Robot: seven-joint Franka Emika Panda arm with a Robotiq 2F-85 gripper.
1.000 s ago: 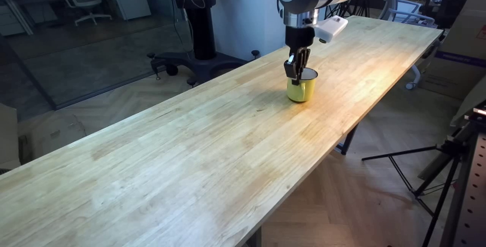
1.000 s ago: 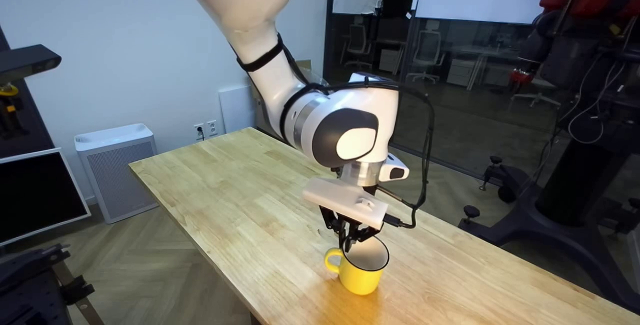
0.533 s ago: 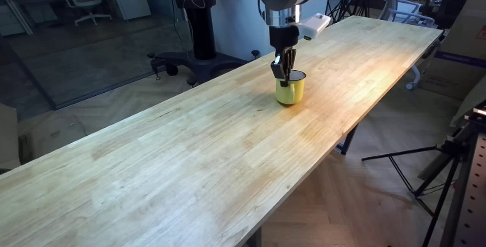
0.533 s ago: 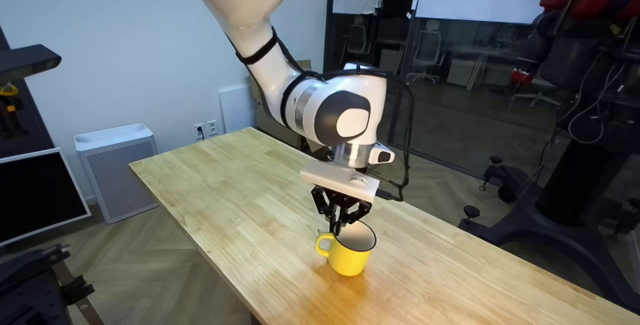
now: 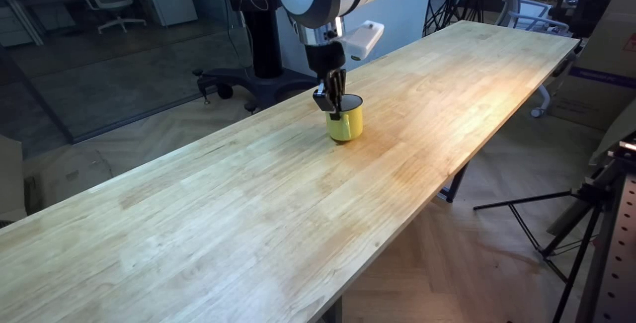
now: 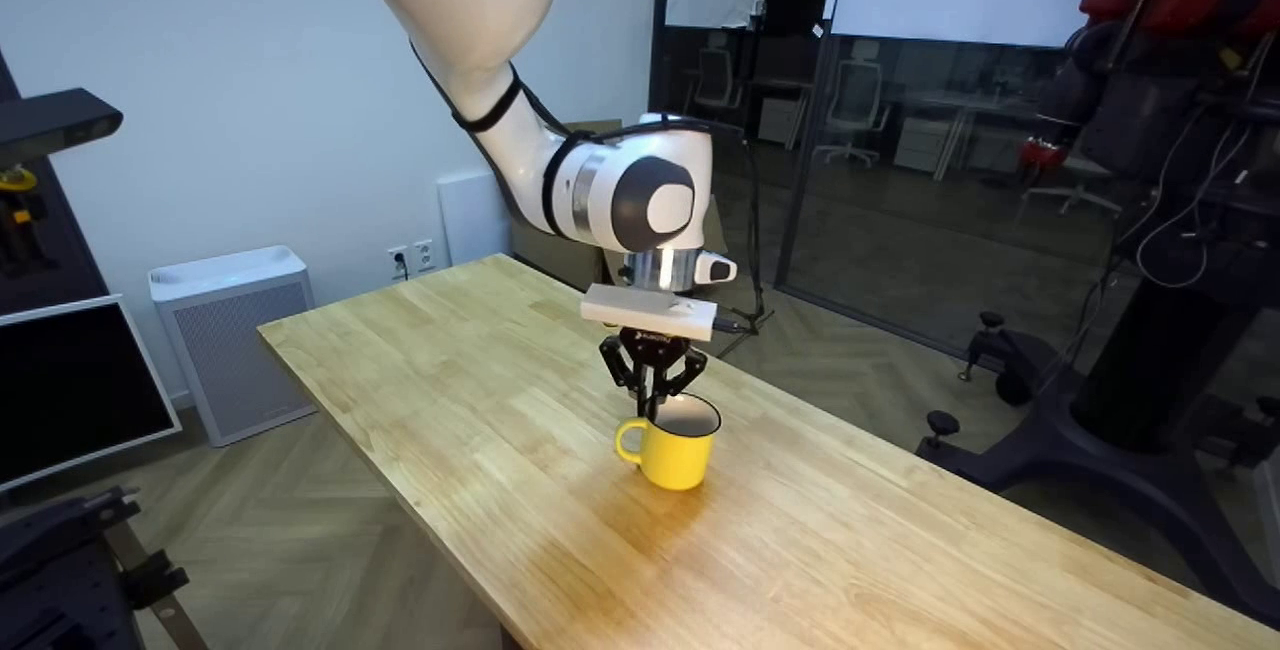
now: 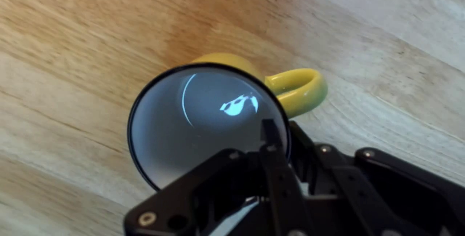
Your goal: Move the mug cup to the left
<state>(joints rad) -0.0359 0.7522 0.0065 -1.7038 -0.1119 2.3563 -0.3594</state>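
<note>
The yellow mug cup (image 5: 344, 130) has a dark rim and a pale inside. It also shows in an exterior view (image 6: 674, 462) and in the wrist view (image 7: 227, 60). It stands about upright at the wooden table (image 5: 223, 213); I cannot tell whether its base touches the wood. My gripper (image 7: 283, 127) is shut on the mug's wall close to the handle (image 7: 305, 96). One fingertip (image 7: 269, 129) is inside the mug and the other is outside against the wall. The gripper comes down from above in both exterior views (image 5: 335, 113) (image 6: 649, 408).
The long table's edge (image 5: 382, 243) runs along one side. A black wheeled stand (image 5: 263, 82) is on the floor beyond the far edge. A tripod (image 5: 561, 228) is beside the near edge. A white box-shaped appliance (image 6: 240, 350) stands by the wall.
The gripper and the mug have moved together along the table, leftward in an exterior view and up and left, away from the camera, in an exterior view. The grip has stayed the same.
</note>
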